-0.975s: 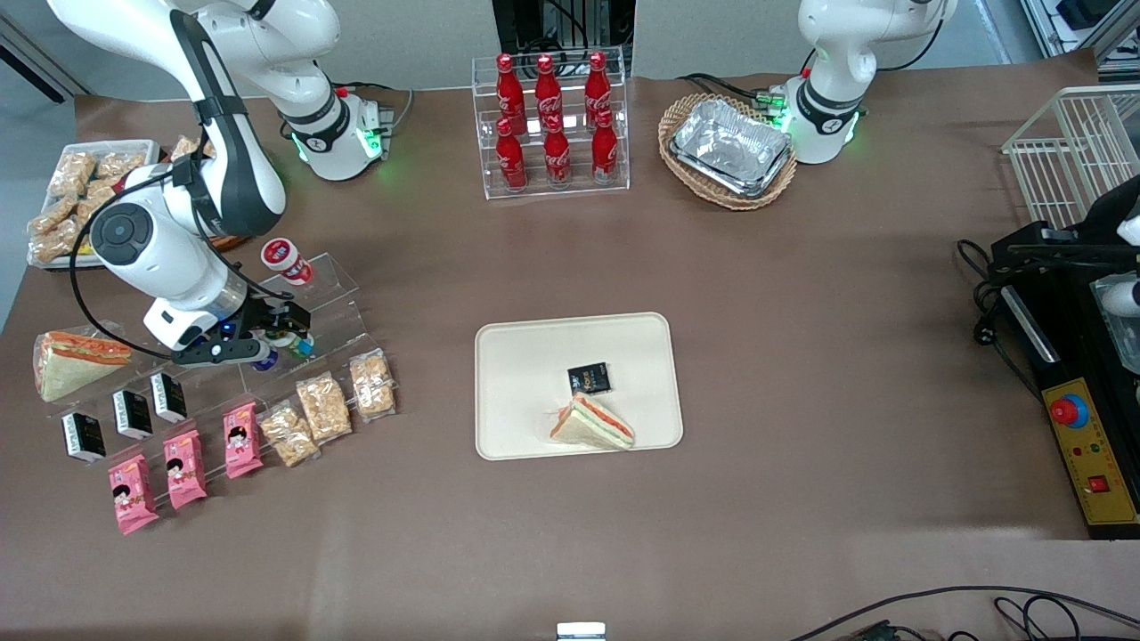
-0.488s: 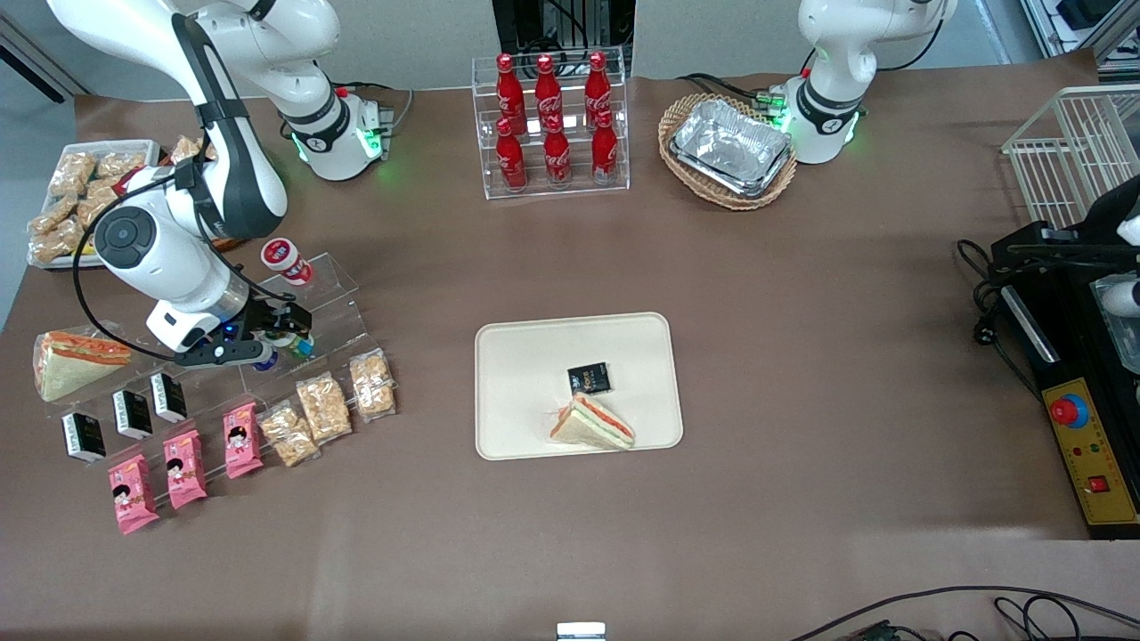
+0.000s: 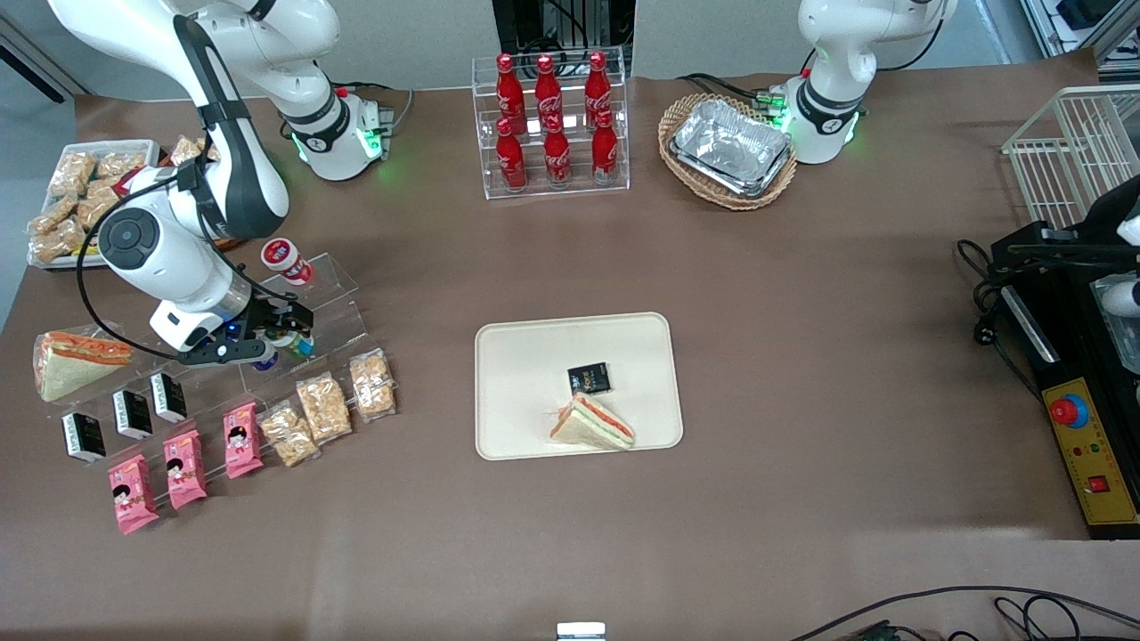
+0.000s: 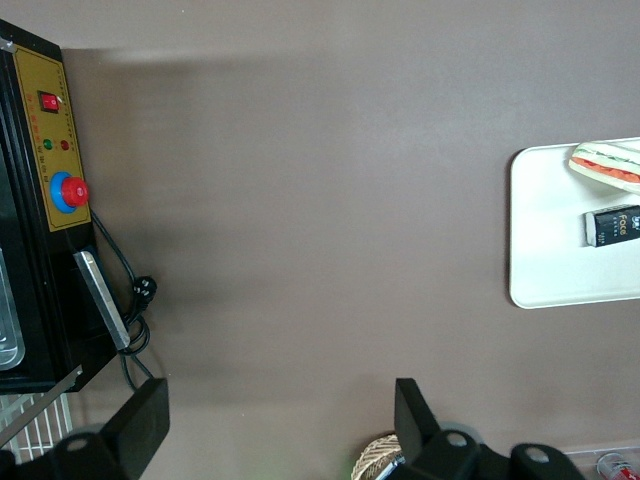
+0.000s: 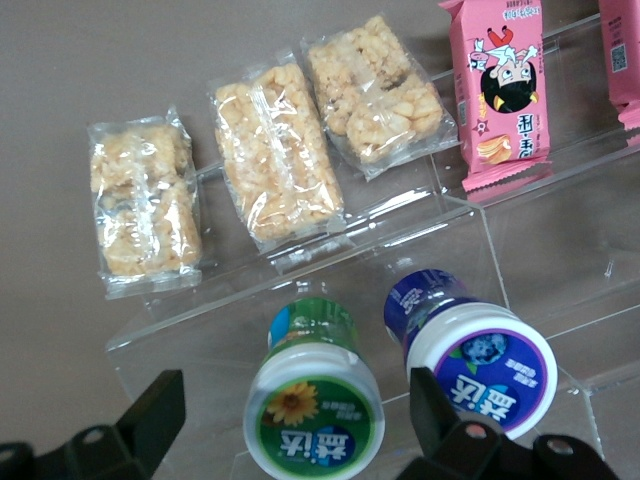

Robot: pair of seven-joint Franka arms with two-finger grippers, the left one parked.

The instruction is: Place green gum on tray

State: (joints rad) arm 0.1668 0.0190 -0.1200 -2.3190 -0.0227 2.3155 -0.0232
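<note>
The green gum (image 5: 313,395) is a small bottle with a green body and a white lid with a green sunflower label. It rests on the clear acrylic stepped stand (image 5: 520,260), beside a blue-bodied bottle (image 5: 470,350). My right gripper (image 5: 297,425) is open, one finger on each side of the green gum's lid with a gap on both sides. In the front view the gripper (image 3: 283,336) hangs over the stand at the working arm's end, and the green gum (image 3: 297,343) peeks out under it. The cream tray (image 3: 525,374) lies mid-table, holding a sandwich (image 3: 591,424) and a black packet (image 3: 589,377).
Rice-cracker packs (image 5: 275,150) and pink snack packs (image 5: 500,90) lie on the stand's lower steps. A red-and-white bottle (image 3: 285,261) sits on the top step. Cola bottles (image 3: 550,120) and a basket of foil trays (image 3: 730,150) stand farther from the front camera.
The working arm's elbow has shifted slightly; the gripper stays over the stand by the gum bottles, almost unmoved.
</note>
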